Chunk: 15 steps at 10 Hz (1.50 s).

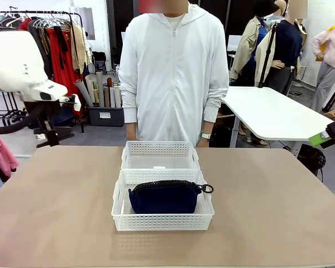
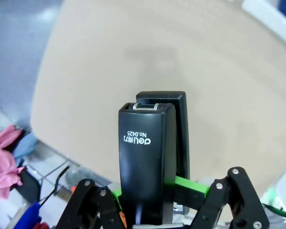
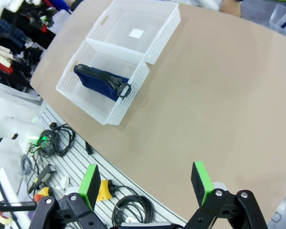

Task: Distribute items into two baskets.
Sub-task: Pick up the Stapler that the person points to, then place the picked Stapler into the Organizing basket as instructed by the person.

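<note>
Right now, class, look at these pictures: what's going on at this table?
The left gripper is shut on the black stapler, held above the table. The navy pouch lies in the near basket; the far basket holds no item yet. The right gripper is open and holds nothing. A person stands at the far side.

Cropped — stapler (image 2: pixel 146 157) rear; hidden — pouch (image 1: pixel 164 199) underside.

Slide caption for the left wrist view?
Left tool shut on the black stapler, held over the tan table.
</note>
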{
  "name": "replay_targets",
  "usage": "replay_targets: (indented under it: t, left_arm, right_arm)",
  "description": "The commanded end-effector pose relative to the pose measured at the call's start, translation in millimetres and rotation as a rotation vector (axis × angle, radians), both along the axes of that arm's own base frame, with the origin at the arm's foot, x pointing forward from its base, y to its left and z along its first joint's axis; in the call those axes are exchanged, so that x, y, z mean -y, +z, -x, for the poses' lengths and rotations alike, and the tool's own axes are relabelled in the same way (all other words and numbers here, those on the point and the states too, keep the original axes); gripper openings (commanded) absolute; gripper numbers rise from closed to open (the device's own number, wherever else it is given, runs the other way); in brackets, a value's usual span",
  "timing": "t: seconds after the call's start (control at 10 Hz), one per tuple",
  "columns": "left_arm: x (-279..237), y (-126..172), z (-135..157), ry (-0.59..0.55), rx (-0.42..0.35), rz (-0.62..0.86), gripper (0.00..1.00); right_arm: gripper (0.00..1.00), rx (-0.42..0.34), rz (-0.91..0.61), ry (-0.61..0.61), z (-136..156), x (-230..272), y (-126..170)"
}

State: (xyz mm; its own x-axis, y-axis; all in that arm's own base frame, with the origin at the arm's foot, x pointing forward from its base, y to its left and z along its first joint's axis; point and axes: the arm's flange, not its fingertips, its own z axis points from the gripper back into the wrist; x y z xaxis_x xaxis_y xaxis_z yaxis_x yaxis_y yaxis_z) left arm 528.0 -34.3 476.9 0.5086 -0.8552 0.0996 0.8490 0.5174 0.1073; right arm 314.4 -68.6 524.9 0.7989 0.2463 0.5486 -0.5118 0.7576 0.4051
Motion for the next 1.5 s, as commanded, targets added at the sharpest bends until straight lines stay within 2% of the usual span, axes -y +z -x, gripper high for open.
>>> replay_targets:
  t: [0.0, 0.3, 0.4, 1.4]
  left_arm:
    - [3, 31, 39, 0.011, 0.033, -0.067, 0.00]
    - [25, 52, 63, -0.011, 0.027, -0.086, 0.00]
    - [13, 53, 56, -0.014, 0.033, -0.066, 0.00]
    - [13, 53, 56, -0.014, 0.033, -0.066, 0.00]
  right_arm:
    - [1.00, 0.000, -0.001, -0.005, 0, 1, 0]
    - [1.00, 0.000, -0.001, -0.005, 0, 1, 0]
    - [1.00, 0.000, -0.001, -0.005, 0, 1, 0]
    - [1.00, 0.000, -0.001, -0.005, 0, 1, 0]
